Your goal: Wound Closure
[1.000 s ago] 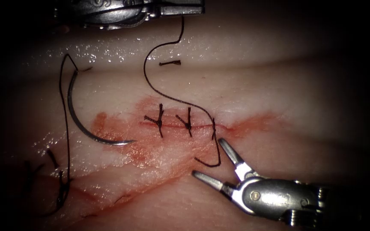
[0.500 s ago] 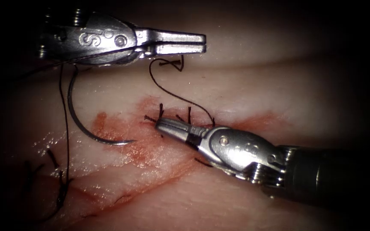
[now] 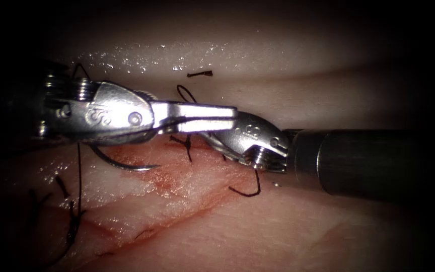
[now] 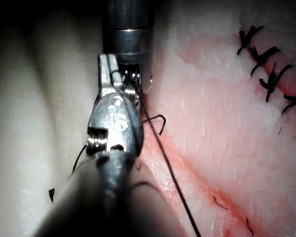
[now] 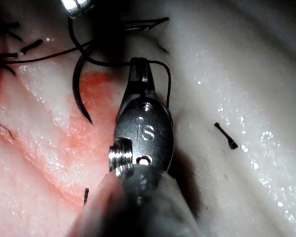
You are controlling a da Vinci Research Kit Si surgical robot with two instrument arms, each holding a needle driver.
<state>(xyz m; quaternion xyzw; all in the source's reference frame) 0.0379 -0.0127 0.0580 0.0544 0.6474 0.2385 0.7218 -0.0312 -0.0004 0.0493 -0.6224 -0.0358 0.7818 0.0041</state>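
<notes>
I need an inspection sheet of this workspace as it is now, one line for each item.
Surface: tissue, wet, with red fluid around the cut.
Job's things: needle lies free on the tissue left of the cut, held by neither tool, tip bare; thread runs from it; knots along the cut.
Clutter: cut end of thread above the cut.
Grippers: left tool shut on the thread; right tool shut, crossed under the left one, hold not clear.
Cables: nothing seen.
Surroundings: dark.
</notes>
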